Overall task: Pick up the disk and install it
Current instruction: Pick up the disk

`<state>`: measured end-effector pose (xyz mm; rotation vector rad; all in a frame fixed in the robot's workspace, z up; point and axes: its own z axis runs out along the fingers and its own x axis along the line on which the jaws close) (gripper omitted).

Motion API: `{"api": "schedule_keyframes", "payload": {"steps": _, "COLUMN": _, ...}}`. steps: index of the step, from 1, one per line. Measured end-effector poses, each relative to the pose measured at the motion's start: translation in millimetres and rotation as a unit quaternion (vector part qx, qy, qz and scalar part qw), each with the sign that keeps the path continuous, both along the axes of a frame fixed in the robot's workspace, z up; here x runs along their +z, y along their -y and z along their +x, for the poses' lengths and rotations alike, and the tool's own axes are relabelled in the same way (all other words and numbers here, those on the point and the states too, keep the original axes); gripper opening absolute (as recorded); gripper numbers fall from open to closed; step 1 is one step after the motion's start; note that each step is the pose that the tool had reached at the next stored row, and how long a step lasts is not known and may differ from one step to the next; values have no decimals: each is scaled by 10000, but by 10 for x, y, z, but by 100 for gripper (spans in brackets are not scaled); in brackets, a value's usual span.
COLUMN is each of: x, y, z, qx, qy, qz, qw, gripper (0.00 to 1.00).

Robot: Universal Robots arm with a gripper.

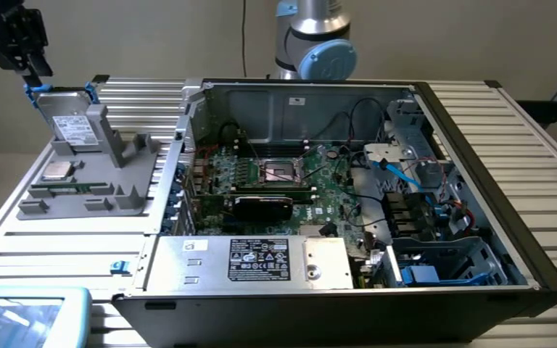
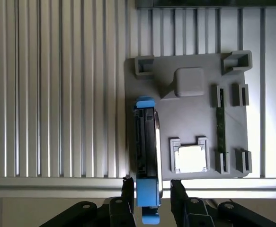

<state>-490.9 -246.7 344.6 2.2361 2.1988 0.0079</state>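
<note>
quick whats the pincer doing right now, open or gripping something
pincer: open, a finger on each side of the disk, not clamped on it; the disk stands on edge in the grey holder.

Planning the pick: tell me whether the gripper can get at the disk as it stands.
Probably yes. The gripper hangs open right over the disk, a finger on each side. The disk stands on edge at the grey holder's edge with nothing covering it.
</note>
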Motion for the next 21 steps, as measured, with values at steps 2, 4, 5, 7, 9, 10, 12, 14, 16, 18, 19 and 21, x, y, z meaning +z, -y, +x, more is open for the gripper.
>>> {"api": "schedule_keyframes", "payload": {"steps": 2, "x": -25, "y": -12, "z": -11, "qx": 0, "qy": 1, "qz": 0, "qw": 10000, "gripper": 44}}
{"api": "schedule_keyframes", "payload": {"steps": 4, "x": -45, "y": -22, "z": -23, "qx": 0, "qy": 3, "qz": 0, "qw": 10000, "gripper": 44}}
{"api": "schedule_keyframes", "payload": {"steps": 5, "x": -52, "y": -26, "z": -30, "qx": 0, "qy": 3, "qz": 0, "qw": 10000, "gripper": 44}}
{"api": "schedule_keyframes", "payload": {"steps": 7, "x": -64, "y": -32, "z": -48, "qx": 0, "qy": 4, "qz": 0, "qw": 10000, "gripper": 44}}
{"api": "schedule_keyframes", "payload": {"steps": 9, "x": -75, "y": -36, "z": -63, "qx": 0, "qy": 5, "qz": 0, "qw": 10000, "gripper": 45}}
{"api": "schedule_keyframes", "payload": {"steps": 10, "x": -81, "y": -38, "z": -72, "qx": 0, "qy": 5, "qz": -1, "qw": 10000, "gripper": 45}}
{"api": "schedule_keyframes", "payload": {"steps": 12, "x": -94, "y": -41, "z": -78, "qx": 1, "qy": 6, "qz": -1, "qw": 10000, "gripper": 52}}
{"api": "schedule_keyframes", "payload": {"steps": 14, "x": -112, "y": -45, "z": -82, "qx": 0, "qy": 6, "qz": -2, "qw": 10000, "gripper": 52}}
{"api": "schedule_keyframes", "payload": {"steps": 16, "x": -142, "y": -47, "z": -84, "qx": 0, "qy": 7, "qz": -2, "qw": 10000, "gripper": 52}}
{"api": "schedule_keyframes", "payload": {"steps": 18, "x": -179, "y": -49, "z": -91, "qx": 0, "qy": 12, "qz": -2, "qw": 10000, "gripper": 52}}
{"api": "schedule_keyframes", "payload": {"steps": 19, "x": -197, "y": -49, "z": -96, "qx": 0, "qy": 14, "qz": -2, "qw": 10000, "gripper": 52}}
{"api": "schedule_keyframes", "payload": {"steps": 21, "x": -235, "y": -49, "z": -105, "qx": 0, "qy": 18, "qz": -2, "qw": 10000, "gripper": 52}}
